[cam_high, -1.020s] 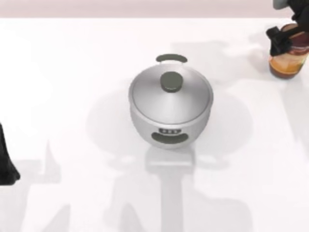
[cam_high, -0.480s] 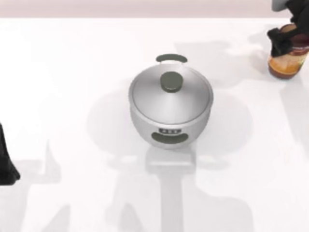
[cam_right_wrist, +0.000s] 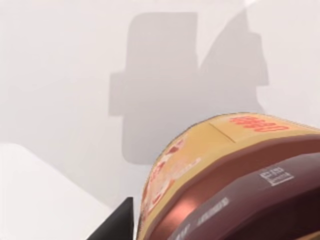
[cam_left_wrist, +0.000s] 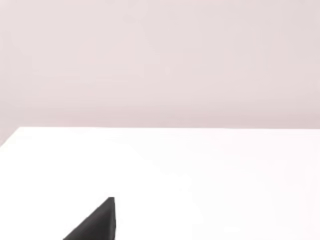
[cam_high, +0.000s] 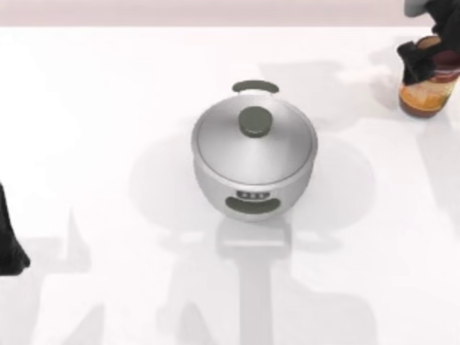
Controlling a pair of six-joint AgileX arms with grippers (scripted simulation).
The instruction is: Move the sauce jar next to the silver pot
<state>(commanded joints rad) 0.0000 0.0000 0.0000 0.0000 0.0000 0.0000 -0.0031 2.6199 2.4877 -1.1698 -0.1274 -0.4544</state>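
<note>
The sauce jar (cam_high: 429, 97), orange-brown with a yellow label, stands at the table's far right rear corner. My right gripper (cam_high: 435, 57) comes down over its dark lid and is shut on it; one black finger (cam_high: 415, 62) shows on the jar's left side. In the right wrist view the jar (cam_right_wrist: 225, 170) fills the lower right of the frame, with a fingertip (cam_right_wrist: 120, 225) right beside its label. The silver pot (cam_high: 254, 154), lidded with a dark knob, sits mid-table, well left of the jar. My left arm (cam_high: 8, 248) is parked at the left edge, its one visible finger (cam_left_wrist: 102, 222) over bare table.
The pot's two dark loop handles (cam_high: 255, 87) point toward the rear and front of the table. The white table's rear edge (cam_high: 215, 27) runs just behind the jar.
The right gripper's visible finger has edged slightly in against the jar's lid. The jar, pot and left arm have stayed where they were.
</note>
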